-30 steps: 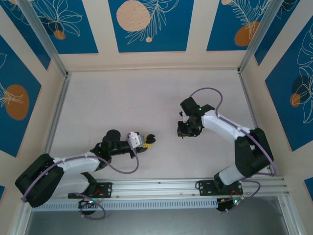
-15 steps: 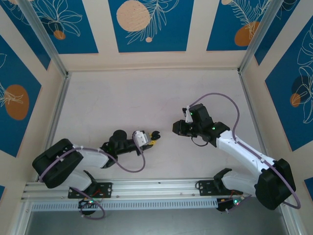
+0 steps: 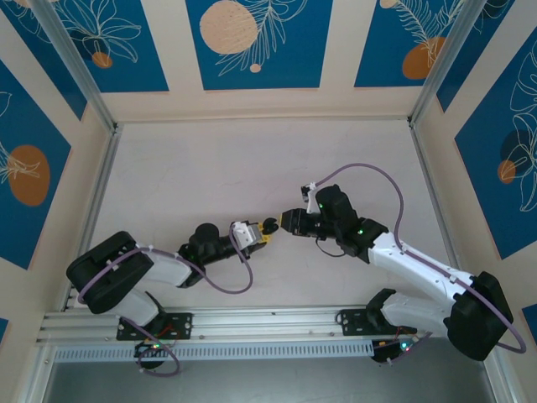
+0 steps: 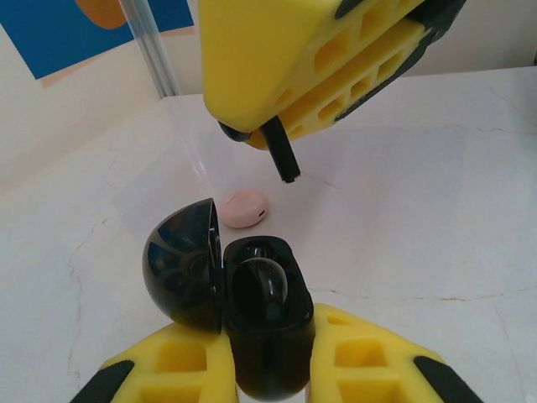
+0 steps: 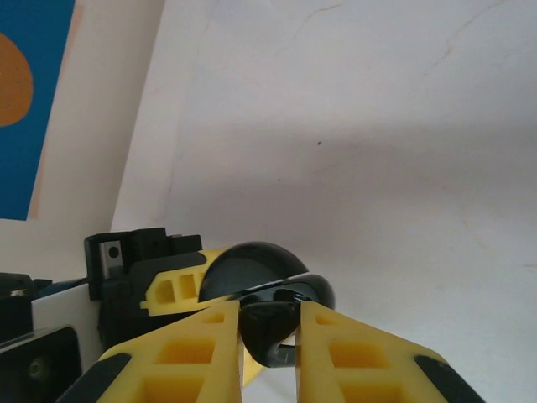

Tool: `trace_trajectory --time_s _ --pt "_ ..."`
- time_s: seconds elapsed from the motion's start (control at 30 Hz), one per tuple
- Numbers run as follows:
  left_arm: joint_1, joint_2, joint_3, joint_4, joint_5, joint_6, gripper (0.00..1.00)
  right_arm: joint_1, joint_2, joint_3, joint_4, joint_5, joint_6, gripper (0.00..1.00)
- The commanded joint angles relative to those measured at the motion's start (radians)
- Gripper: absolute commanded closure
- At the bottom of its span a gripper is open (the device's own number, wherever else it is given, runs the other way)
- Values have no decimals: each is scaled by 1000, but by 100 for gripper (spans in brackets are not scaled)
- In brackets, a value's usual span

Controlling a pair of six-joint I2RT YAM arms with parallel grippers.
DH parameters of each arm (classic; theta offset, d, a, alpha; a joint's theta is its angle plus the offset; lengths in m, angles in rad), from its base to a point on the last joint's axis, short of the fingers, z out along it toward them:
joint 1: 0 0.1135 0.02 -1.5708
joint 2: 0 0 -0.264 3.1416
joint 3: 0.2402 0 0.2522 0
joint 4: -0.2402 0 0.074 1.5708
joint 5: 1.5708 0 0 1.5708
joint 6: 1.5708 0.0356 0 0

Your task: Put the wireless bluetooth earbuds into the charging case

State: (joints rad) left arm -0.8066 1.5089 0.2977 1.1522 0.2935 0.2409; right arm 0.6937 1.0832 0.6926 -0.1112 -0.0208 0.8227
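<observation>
Between right jaws: tiny black earbud (image 4: 283, 155), short thin stem protruding.

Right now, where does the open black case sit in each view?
Top external: the open black case sits near picture centre.
Left wrist: the case, bottom centre, lid swung left.
Right wrist: the case, lower centre, a glossy dome.
Shared landmark: the left gripper clamping it.
</observation>
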Motion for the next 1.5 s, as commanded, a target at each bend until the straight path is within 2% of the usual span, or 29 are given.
trace_trajectory --time_s 0.0,0.47,1.47 --pt "-14 8 22 70 -13 -24 95 14 7 -11 58 38 23 81" --pt "-14 4 15 98 -24 -51 95 45 72 13 103 55 14 81" --pt "-14 -13 17 153 -46 -90 94 79 109 -7 129 96 15 80"
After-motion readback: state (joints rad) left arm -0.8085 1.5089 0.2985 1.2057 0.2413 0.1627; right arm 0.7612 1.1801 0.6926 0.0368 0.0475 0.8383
